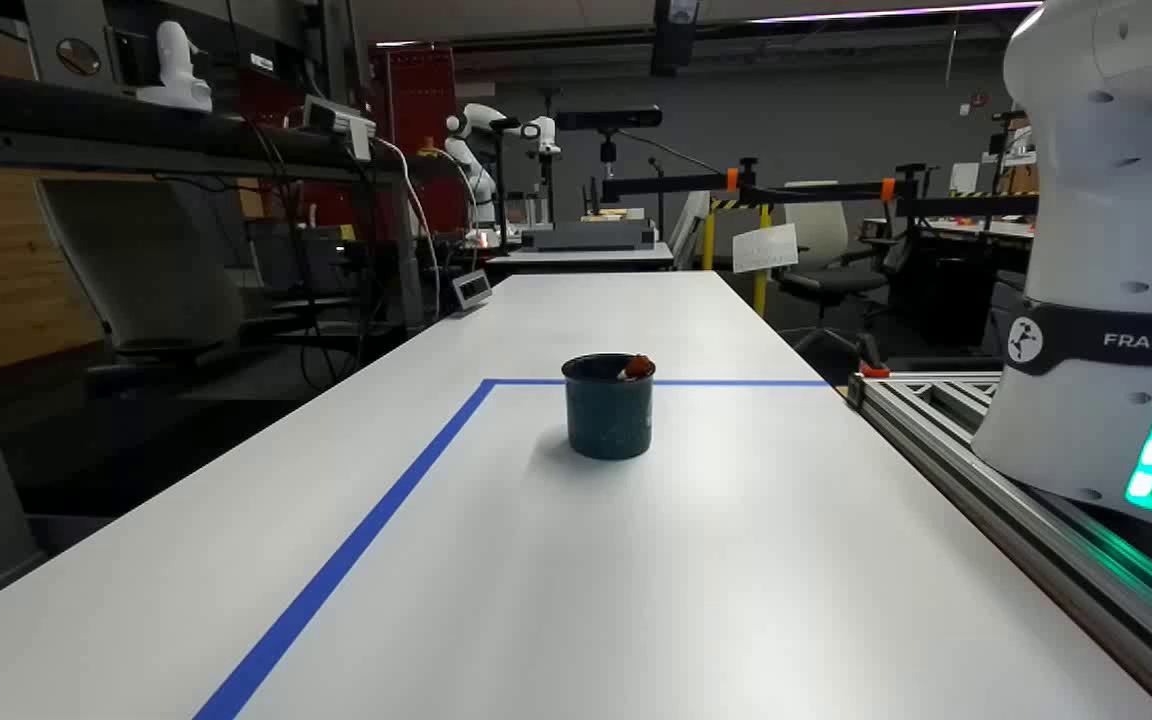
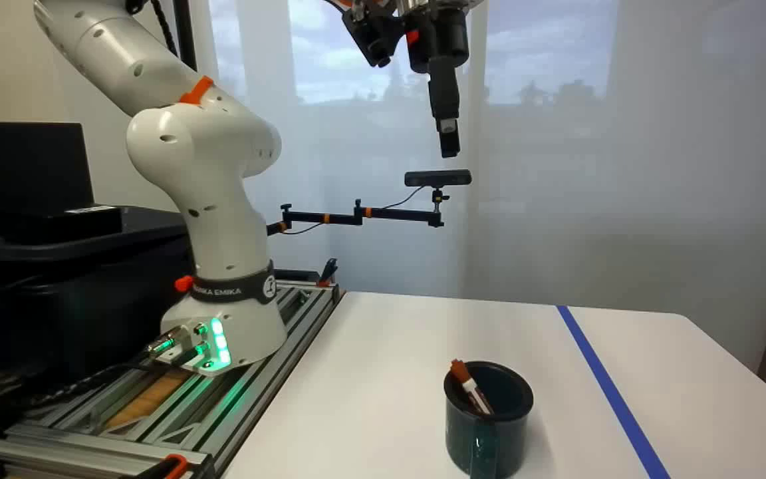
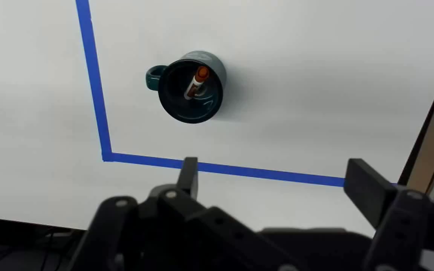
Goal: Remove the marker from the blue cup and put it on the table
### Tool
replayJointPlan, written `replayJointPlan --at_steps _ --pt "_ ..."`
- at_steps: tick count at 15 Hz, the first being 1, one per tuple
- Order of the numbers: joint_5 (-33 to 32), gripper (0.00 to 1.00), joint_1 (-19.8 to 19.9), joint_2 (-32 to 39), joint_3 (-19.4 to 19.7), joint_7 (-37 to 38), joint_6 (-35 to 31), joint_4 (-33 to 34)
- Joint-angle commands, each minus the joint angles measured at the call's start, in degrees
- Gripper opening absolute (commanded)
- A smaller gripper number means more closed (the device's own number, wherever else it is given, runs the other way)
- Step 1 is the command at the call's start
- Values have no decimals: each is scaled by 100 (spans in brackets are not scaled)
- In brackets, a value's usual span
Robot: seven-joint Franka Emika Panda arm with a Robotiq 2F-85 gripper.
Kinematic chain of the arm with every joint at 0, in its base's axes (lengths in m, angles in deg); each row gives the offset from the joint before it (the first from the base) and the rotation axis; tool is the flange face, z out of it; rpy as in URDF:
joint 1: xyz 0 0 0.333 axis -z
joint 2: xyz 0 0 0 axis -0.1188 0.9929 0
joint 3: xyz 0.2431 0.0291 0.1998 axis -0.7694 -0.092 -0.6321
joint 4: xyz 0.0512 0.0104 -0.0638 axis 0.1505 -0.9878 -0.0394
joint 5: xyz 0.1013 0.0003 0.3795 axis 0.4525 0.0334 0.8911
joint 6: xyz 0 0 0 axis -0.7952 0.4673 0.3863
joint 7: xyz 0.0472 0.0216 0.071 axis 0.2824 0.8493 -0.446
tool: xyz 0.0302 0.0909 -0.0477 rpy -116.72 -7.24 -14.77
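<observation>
As I look down through the wrist view, a corner of flat blue tape (image 3: 95, 79) lies off to the left of my black two-fingered claw (image 3: 277, 175), stuck to the long white tabletop (image 3: 296, 139); one strip runs away from the claw, while the other crosses behind both fingertips (image 3: 190, 172). Next along, out ahead of the claw and toward its left side, the glossy dark teal-blue cylindrical cup (image 3: 175, 103) stands upright, its small loop handle (image 3: 151, 81) pointing left. Inside the cup I have the short white marker (image 3: 194, 86), brown-labelled, leaning with its orange-red cap (image 3: 202, 73) up at the rim, well apart from the claw. Then comes the claw itself: I see it spread wide, its blocky dark tips far from each other, tabletop and tape showing between them. In an exterior view, it points down, high above the level of the cup. Furthest right, past the claw's right tip, a narrow tan strip (image 3: 428, 158) runs along the tabletop's edge.
</observation>
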Motion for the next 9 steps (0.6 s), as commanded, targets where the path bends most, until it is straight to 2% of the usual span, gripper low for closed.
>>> replayJointPlan --at_steps 1,8,9 --pt "-20 100 -29 4 23 19 20 15" --pt "-19 100 -29 4 23 19 20 15" --pt "93 100 5 102 183 -15 63 66"
